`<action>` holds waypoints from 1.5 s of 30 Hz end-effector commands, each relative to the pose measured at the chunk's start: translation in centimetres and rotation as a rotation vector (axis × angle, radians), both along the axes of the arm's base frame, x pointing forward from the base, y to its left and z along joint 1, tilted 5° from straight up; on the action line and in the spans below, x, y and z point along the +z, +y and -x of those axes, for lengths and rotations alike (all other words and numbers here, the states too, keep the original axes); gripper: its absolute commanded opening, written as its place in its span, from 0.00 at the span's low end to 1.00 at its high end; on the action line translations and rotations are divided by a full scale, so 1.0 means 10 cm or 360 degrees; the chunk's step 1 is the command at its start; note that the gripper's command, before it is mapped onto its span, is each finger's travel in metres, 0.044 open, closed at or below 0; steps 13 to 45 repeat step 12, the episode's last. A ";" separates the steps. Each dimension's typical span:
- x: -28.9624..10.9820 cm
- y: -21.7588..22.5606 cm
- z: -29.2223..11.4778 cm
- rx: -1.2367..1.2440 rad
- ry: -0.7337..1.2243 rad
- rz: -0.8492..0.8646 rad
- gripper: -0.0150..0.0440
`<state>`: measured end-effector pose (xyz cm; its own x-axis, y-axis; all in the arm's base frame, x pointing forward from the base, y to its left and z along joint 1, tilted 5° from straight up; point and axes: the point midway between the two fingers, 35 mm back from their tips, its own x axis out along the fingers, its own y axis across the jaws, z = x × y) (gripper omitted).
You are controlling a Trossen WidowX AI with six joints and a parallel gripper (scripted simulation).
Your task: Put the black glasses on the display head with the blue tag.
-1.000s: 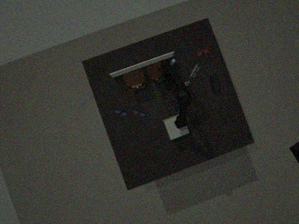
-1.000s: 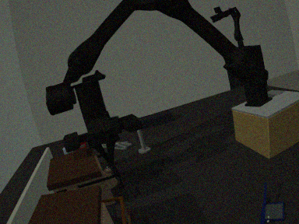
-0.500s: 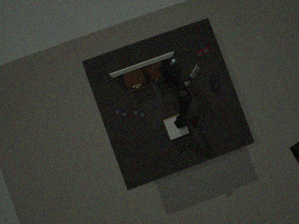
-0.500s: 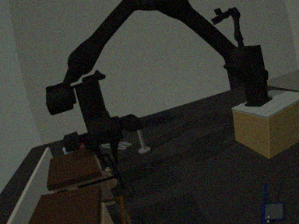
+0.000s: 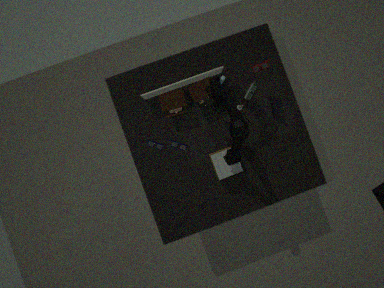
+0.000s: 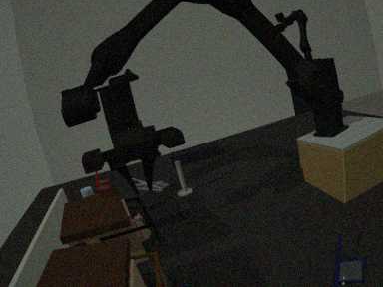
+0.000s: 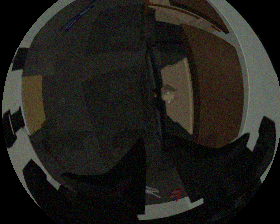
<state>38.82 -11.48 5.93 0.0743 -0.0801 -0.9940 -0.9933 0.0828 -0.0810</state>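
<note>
Two brown display heads stand side by side at the mat's edge. The one by the pale blue tag (image 5: 222, 79) (image 6: 86, 191) is the blue-tag head (image 5: 200, 91) (image 6: 92, 216) (image 7: 188, 91). The black glasses (image 6: 114, 235) (image 7: 151, 88) show as thin dark bars across its face, with one temple running back along its side. How straight they sit is too dark to tell. My gripper (image 6: 140, 181) (image 7: 154, 138) hangs just above and beside this head. Its fingers are parted, with nothing between them. The other head (image 5: 173, 101) (image 6: 85, 266) stands upright next to it.
A white bar (image 5: 182, 82) (image 6: 35, 239) runs behind the heads. A white peg stand (image 6: 182, 179) and a small red object (image 6: 102, 184) (image 5: 260, 66) stand nearby. Blue glasses (image 5: 167, 145) (image 6: 349, 269) lie on the mat. The arm's base sits on a tan pedestal (image 6: 344, 164).
</note>
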 end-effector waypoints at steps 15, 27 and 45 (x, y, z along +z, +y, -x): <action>0.10 0.04 0.45 0.0003 0.0014 0.0001 0.44; 0.10 0.04 0.45 0.0003 0.0014 0.0001 0.44; 0.10 0.04 0.45 0.0003 0.0014 0.0001 0.44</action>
